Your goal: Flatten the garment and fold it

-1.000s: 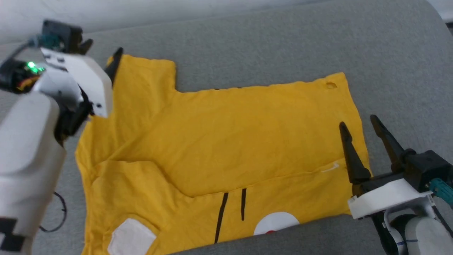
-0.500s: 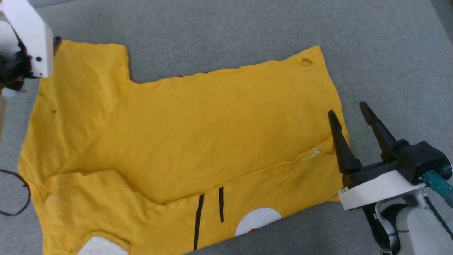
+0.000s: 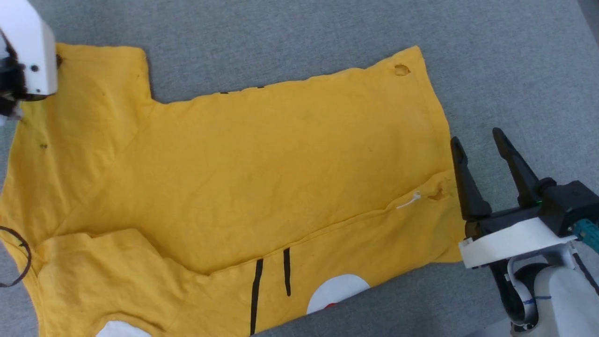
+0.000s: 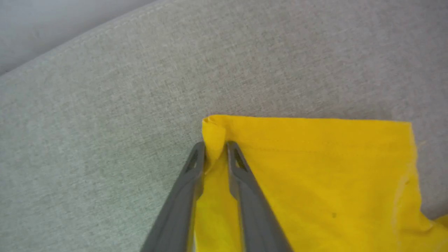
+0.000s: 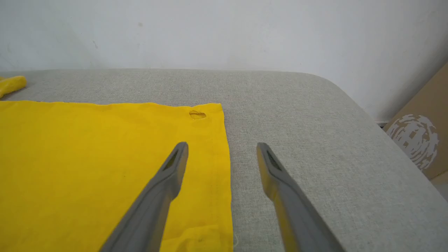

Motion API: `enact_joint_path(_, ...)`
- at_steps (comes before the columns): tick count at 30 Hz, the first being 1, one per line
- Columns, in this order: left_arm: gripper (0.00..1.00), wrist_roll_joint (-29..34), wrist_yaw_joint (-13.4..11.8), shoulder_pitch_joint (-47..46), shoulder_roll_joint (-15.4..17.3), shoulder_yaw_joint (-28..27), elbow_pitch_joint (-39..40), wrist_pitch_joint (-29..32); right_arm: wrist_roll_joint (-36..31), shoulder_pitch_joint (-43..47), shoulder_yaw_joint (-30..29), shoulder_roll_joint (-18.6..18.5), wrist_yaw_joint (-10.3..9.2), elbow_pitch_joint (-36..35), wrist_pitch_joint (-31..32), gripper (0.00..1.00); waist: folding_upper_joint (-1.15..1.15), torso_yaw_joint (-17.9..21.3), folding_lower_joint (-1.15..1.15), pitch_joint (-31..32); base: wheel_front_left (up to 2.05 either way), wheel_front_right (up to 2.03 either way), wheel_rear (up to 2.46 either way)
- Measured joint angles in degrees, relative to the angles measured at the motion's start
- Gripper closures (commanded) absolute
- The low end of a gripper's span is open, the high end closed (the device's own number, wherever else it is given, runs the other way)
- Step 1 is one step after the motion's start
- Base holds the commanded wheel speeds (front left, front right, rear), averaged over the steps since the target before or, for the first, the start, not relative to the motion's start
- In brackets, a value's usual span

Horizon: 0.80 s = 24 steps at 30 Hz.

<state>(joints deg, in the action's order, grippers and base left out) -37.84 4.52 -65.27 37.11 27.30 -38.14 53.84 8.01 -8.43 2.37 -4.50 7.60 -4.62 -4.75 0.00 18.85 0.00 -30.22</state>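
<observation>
A bright yellow garment (image 3: 262, 178) lies spread across a grey fabric-covered counter (image 3: 327, 37), reaching in the head view from 9 o'clock to 3 o'clock, with its near edge folded over towards 6 o'clock. That folded strip shows two thin black stripes (image 3: 257, 295) and a white patch (image 3: 339, 290) with a speck of red. The left gripper (image 4: 215, 150), at 10 o'clock in the head view, has its jaws clamped on a raised pinch of cloth at the corner of a sleeve. The right gripper (image 3: 477, 136), at 4 o'clock, holds its jaws wide apart over the shirt's side edge, one finger above the yellow cloth and the other above bare counter. A small hole (image 3: 401, 70) marks the corner at 1 o'clock. In the right wrist view a brown cardboard box (image 5: 420, 140) stands off the counter at 3 o'clock; what it holds cannot be seen.
</observation>
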Motion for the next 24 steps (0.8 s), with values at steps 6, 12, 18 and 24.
enact_joint_path(6,1.00,0.2,0.2,2.3,-1.1,0.0,1.3,-7.7,-0.4,-1.1,-0.4,-2.7,0.01,0.6,2.0,0.00,0.00,-1.4,0.01,1.0,0.00,0.00,0.00)
enact_joint_path(12,1.00,2.8,1.4,4.0,-1.1,1.1,4.2,-17.3,2.6,-3.3,1.1,-10.3,0.00,0.5,8.7,0.00,0.00,-4.3,0.01,3.3,0.00,0.00,0.00)
enact_joint_path(18,1.00,3.4,2.0,6.8,-2.0,3.1,10.4,-23.5,12.5,-9.9,5.5,-19.8,0.00,0.9,21.8,0.00,0.00,-8.6,0.00,5.1,0.00,0.00,0.00)
enact_joint_path(24,1.00,3.6,2.5,11.3,-1.5,6.1,20.2,-26.7,16.3,-20.4,13.6,-29.2,0.01,7.7,34.0,0.00,0.00,-13.2,0.00,5.8,0.00,0.00,0.00)
